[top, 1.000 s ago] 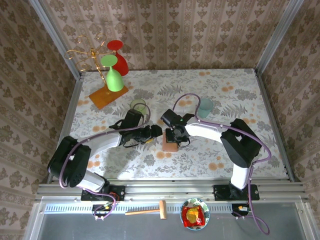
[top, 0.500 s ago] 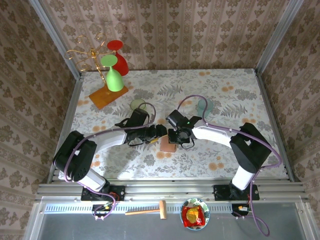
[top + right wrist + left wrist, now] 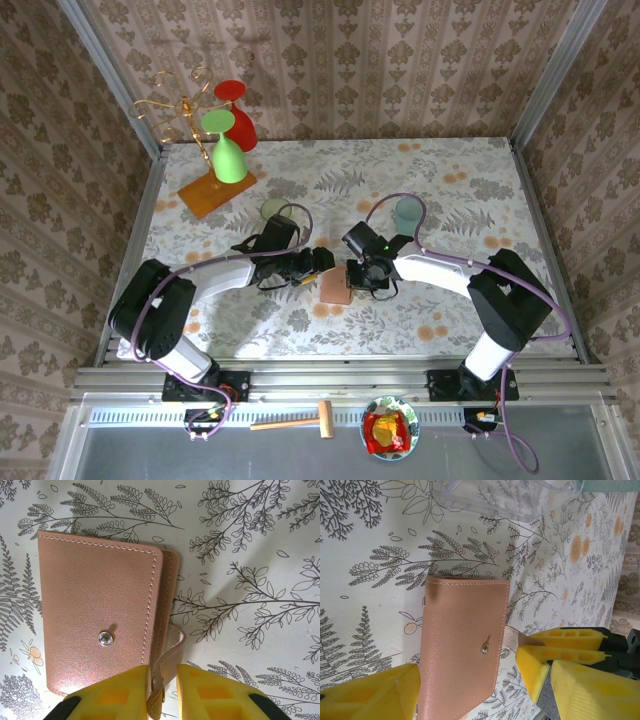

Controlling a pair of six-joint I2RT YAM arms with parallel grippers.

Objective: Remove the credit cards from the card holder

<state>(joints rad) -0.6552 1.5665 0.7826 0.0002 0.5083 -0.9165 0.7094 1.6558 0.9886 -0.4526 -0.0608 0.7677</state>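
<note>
Right hand [image 3: 162, 692], fingers narrowly apart astride the right flap edge of the folded card holder [image 3: 95, 615], grip uncertain. The open left hand [image 3: 470, 677] straddles it from the left, equally close, mid surface [image 3: 480, 190].

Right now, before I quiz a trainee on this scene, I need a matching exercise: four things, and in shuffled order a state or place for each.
Things:
1. card holder
2. left gripper
3. right gripper
4. clear box

States or places:
A. jaws wide, straddling the holder
B. folded, lying on the table
C. at the top of the left wrist view, apart from the holder
D. jaws narrowly apart at the holder's edge

Pairs: 1-B, 2-A, 3-D, 4-C
</note>
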